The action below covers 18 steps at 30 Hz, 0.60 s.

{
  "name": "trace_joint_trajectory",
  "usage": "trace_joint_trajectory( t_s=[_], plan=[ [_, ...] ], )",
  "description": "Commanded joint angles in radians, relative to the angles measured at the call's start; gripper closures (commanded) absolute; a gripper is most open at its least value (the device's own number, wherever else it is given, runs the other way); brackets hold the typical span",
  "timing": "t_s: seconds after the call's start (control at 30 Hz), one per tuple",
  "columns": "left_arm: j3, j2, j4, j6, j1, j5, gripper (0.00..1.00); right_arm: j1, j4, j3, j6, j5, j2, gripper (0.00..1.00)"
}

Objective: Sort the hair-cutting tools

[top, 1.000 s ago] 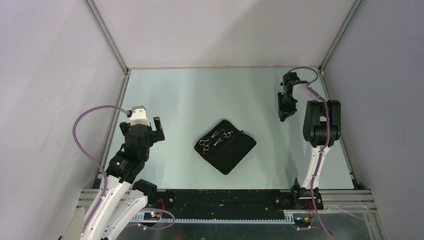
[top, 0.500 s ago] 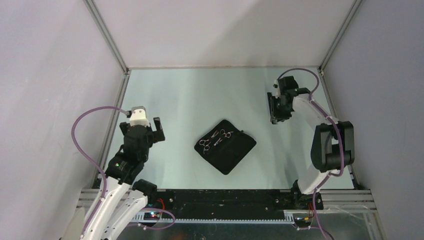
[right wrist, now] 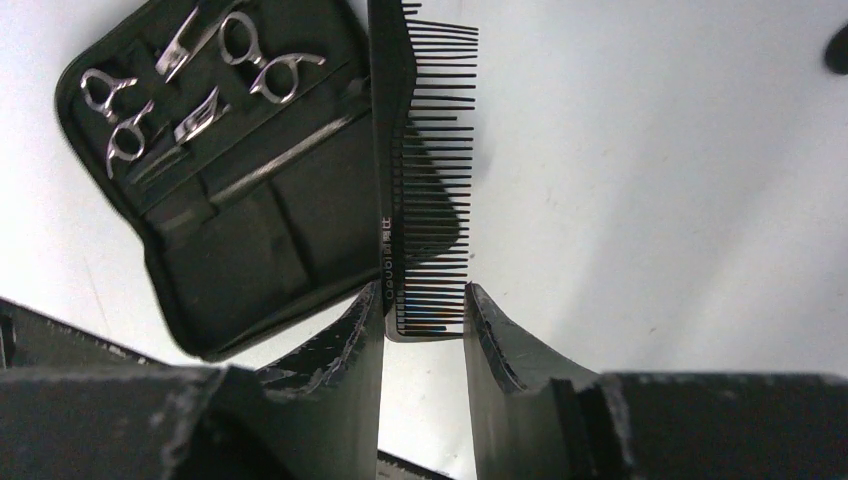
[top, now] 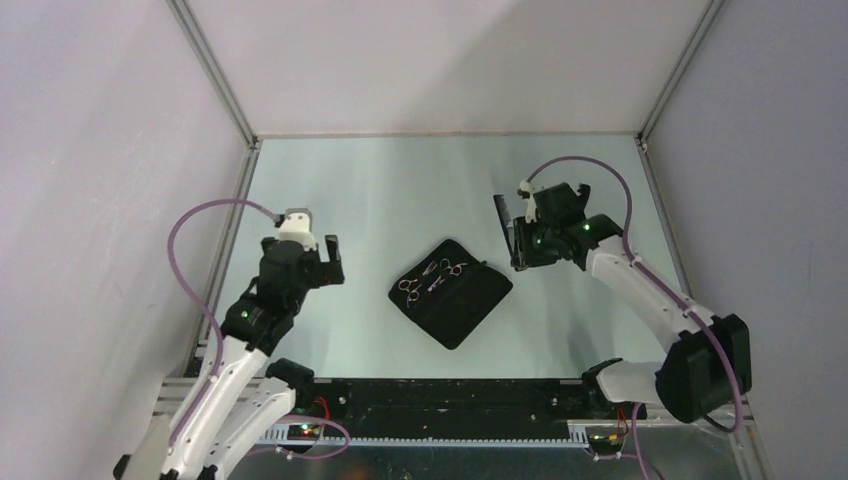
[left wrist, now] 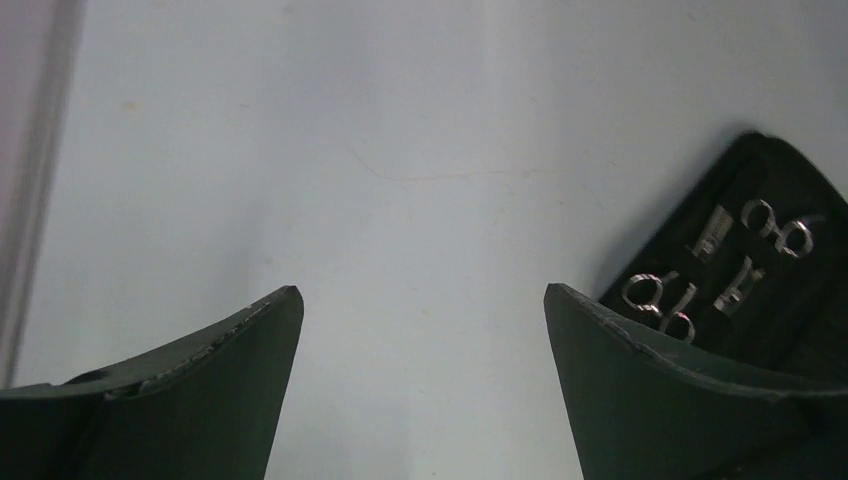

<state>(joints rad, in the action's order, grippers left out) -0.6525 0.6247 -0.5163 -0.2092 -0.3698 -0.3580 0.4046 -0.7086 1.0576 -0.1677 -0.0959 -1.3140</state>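
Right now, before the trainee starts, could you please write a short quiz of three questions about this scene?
1. True or false: the right gripper holds the black comb.
2. Where do the two scissors lie? A: on the bare table. B: in the open black case. C: in the right gripper.
3. Is the left gripper open or shut, and does it hold anything?

Key: 1 true; 2 B; 3 open, holding nothing.
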Motion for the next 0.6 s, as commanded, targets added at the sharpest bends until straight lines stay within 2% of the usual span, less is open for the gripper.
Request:
trace_joint_trajectory(
  t_s=[0.0,0.1,0.23,0.43,0.57],
  plan=[
    [-0.074,0.134,0.033,-0.005,0.006,0.224,0.04,0.064,0.006,-0.05,-0.051,-0.009,0.108,1.0],
    [-0.126,0.247,0.025,-0.006,0.004,0.394,0.07,0.118,-0.007,-0.09,-0.066,-0.007,0.158,1.0],
    [-0.229,0.441,0.015,-0.003,-0.021,0.503,0.1,0.173,-0.021,-0.123,-0.079,0.009,0.214,1.0],
    [-0.427,0.734,-0.058,0.041,-0.12,0.47,0.16,0.239,-0.024,-0.151,-0.098,0.026,0.263,1.0],
    [-0.53,0.902,-0.081,0.052,-0.15,0.484,0.27,0.265,-0.017,-0.176,-0.103,0.032,0.291,1.0]
  ],
)
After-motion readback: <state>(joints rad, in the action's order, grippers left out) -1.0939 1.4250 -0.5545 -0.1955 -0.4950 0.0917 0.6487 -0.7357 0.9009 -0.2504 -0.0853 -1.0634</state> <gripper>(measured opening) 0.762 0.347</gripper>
